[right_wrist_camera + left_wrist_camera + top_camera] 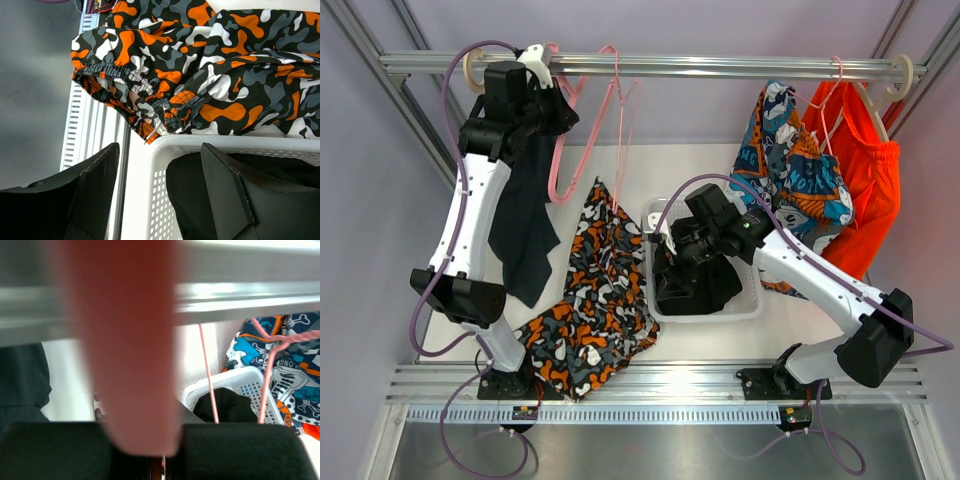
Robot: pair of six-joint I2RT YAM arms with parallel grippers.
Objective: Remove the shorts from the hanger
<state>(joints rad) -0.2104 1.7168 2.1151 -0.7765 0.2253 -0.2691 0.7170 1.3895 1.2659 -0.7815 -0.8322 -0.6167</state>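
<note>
The dark navy shorts [520,220] hang from a pink hanger [563,130] on the rail at the top left; they show at the left edge of the left wrist view [22,380]. My left gripper [533,78] is up at the rail, shut on that pink hanger [125,340]. The camouflage shorts [595,300] lie on the table, below a second pink hanger [615,95] that is empty. The black shorts [695,285] lie in the white basket [752,305]. My right gripper [670,245] is open and empty, with its fingers [95,185] astride the basket's left rim [150,165], close to the camouflage shorts [200,75].
The metal rail [720,67] runs across the top. Blue skull-print shorts [790,170] and bright orange shorts [865,190] hang at the right on other hangers. Aluminium frame bars [670,375] line the near edge.
</note>
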